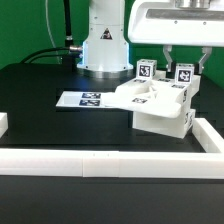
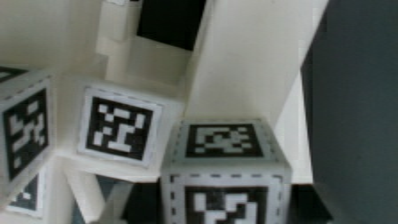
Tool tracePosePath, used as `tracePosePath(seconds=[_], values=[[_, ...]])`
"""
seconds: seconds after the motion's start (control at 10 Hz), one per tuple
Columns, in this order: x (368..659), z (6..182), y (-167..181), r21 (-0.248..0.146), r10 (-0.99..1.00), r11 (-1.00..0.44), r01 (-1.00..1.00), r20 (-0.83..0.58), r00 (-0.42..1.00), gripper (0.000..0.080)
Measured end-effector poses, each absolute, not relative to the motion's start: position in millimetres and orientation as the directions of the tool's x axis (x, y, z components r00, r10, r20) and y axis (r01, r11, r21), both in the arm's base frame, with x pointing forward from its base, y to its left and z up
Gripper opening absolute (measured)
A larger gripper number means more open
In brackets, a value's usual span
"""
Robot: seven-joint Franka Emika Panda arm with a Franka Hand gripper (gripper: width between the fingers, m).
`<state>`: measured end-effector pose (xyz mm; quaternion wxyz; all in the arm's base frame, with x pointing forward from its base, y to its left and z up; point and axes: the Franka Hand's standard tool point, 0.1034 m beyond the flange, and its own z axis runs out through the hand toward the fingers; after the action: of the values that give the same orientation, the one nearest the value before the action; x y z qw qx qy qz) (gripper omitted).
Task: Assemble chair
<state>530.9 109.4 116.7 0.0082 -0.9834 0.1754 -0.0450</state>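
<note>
White plastic chair (image 1: 160,102) stands on the black table (image 1: 40,85), just inside the white border rail (image 1: 110,160). Reaching down from above, the gripper (image 1: 178,62) is clenched on one of the chair's tagged upright pieces. Beside the chair lies the marker board (image 1: 85,99); a green backdrop (image 1: 30,25) hangs behind.

- You find bare black tabletop (image 1: 40,85) across the exterior view's left half, up to the marker board (image 1: 85,99).
- The blocky white chair (image 1: 160,106) blocks the exterior view's right side, just beside the marker board.
- The white border rail (image 1: 110,161) walls off the near edge.
- The robot base (image 1: 105,45) stands behind.
</note>
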Motion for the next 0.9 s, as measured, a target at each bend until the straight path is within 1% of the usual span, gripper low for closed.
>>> tracePosePath(seconds=[0.3, 0.5, 0.6, 0.8, 0.9], values=[[531.0, 117.0, 110.9, -0.051, -0.480, -0.877, -0.477, 0.075, 0.874, 0.0284], [530.8, 116.9, 111.5, -0.067, -0.599, -0.800, -0.596, 0.061, 0.798, 0.0284], [530.8, 116.9, 111.6, -0.069, -0.620, -0.785, -0.616, 0.059, 0.783, 0.0284], [530.2, 116.9, 112.2, -0.086, -0.761, -0.648, -0.757, 0.031, 0.648, 0.0284], [529.6, 116.9, 112.4, -0.090, -0.792, -0.609, -0.788, 0.024, 0.610, 0.0284]])
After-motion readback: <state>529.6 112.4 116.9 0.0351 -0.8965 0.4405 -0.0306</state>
